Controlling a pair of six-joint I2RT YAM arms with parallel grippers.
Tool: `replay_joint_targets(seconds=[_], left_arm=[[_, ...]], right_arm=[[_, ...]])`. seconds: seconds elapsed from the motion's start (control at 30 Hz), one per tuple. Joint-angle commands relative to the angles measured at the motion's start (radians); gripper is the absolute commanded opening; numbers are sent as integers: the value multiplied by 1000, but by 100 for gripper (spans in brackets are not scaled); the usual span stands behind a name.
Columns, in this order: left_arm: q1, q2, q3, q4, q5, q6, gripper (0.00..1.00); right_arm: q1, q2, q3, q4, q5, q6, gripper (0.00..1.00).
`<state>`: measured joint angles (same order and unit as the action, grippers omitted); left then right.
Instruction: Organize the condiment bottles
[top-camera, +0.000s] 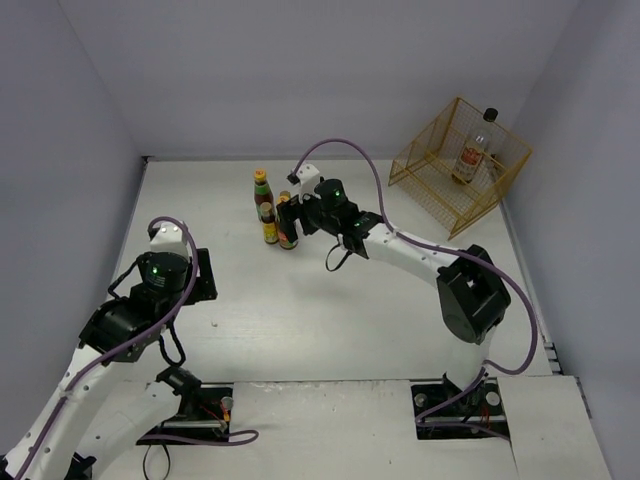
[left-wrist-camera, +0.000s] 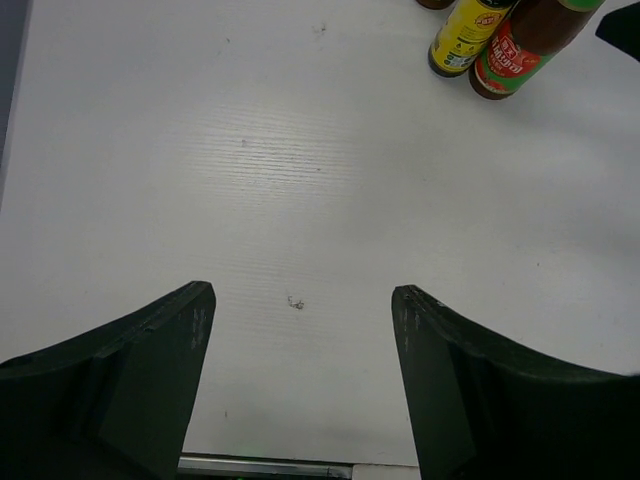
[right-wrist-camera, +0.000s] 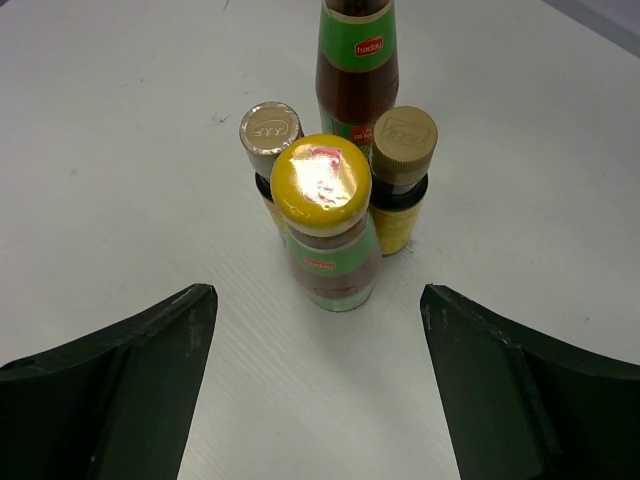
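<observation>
Presently, four condiment bottles (right-wrist-camera: 330, 215) stood clustered on tabletop (top-camera: 300, 310), fifth bottle (top-camera: 471, 155) apart in wire basket (top-camera: 430, 175); left pincer (left-wrist-camera: 302, 295) and right pincer (right-wrist-camera: 315, 292) gaped empty.

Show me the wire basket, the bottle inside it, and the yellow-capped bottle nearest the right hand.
Wire basket (top-camera: 422, 170), top view, on its left mesh wall.
Bottle in basket (top-camera: 469, 160), top view, on its label.
Yellow-capped bottle (right-wrist-camera: 321, 184), right wrist view, on its cap.
</observation>
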<state>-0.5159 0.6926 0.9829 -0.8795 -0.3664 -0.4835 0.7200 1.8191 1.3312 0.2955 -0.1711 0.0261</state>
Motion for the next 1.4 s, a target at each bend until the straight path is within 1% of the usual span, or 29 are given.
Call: replay_joint_targets(seconds=[0.0, 0.2, 0.37, 0.5, 0.67, 0.7, 0.9, 0.93, 0.97, 1.03, 1.07, 1.13, 1.17, 1.23, 1.37], left_arm=[[7, 7, 36, 2, -32, -18, 71], [7, 4, 34, -13, -46, -26, 71], [7, 2, 31, -19, -62, -26, 71], [7, 5, 34, -16, -72, -26, 71], [7, 7, 31, -16, -75, -27, 71], [7, 8, 31, -18, -75, -27, 71], [7, 5, 30, -21, -72, -32, 71], [7, 4, 27, -21, -69, -33, 71], [7, 4, 25, -21, -69, -33, 71], [7, 2, 19, -21, -66, -38, 71], [7, 1, 17, -21, -62, -41, 71], [7, -2, 14, -19, -57, -46, 71], [7, -7, 13, -16, -54, -47, 71], [7, -5, 11, -16, -49, -49, 71], [7, -4, 11, -7, -46, -47, 71]], right_arm=[[1, 14, 86, 148, -4, 3, 84], [1, 83, 123, 171, -4, 9, 79], [-1, 115, 126, 198, -2, 9, 77], [-8, 135, 122, 215, -2, 9, 71], [-17, 154, 120, 241, -18, 6, 67], [-19, 160, 122, 243, -21, 8, 63], [-28, 157, 92, 281, -25, 21, 54], [-31, 155, 86, 286, -24, 21, 52], [-36, 151, 82, 290, -21, 21, 44], [-39, 141, 60, 309, -18, 24, 35], [-45, 131, 54, 312, -16, 23, 23], [-50, 115, 39, 309, -7, 20, 14], [-59, 83, 20, 298, 2, 11, 1], [-63, 54, 16, 291, 12, -3, 0], [-111, -38, 11, 236, 18, -38, 0]])
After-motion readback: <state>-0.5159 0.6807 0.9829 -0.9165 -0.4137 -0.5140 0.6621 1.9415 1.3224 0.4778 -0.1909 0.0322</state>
